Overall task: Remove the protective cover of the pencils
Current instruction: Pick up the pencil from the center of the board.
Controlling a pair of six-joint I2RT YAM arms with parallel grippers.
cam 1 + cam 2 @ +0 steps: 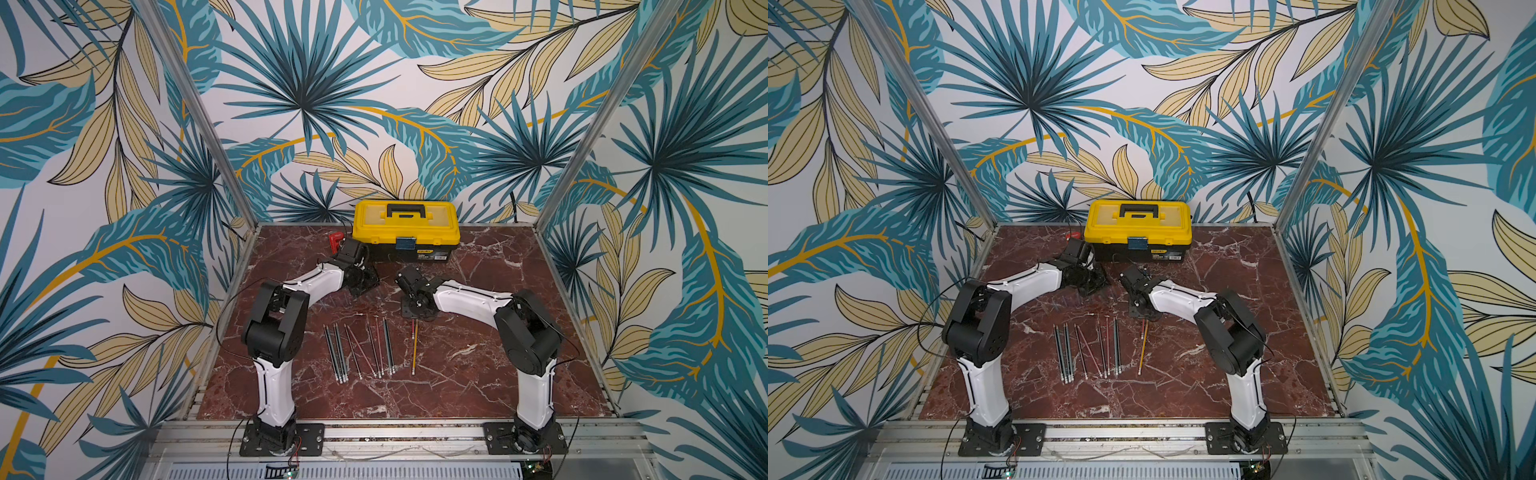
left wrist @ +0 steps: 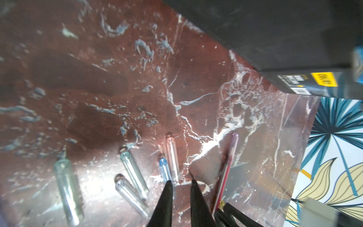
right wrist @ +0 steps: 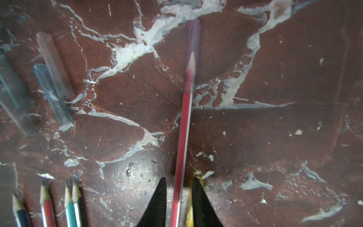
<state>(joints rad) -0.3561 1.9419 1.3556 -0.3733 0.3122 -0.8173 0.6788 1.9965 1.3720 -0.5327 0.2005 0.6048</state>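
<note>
Your right gripper [image 3: 179,178] is part open around the red pencil [image 3: 185,118], its cap [image 3: 194,35] pointing straight ahead, near your nearly shut, empty left gripper [image 2: 181,180].

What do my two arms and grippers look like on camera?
The left arm and right arm match: white shells on the long links, black joint housings, thin black cables alongside, black base plates. The left gripper and right gripper each end in two black tapering fingers.

Glossy marble table [image 1: 478,374], clear plastic caps [image 2: 134,175]
</note>
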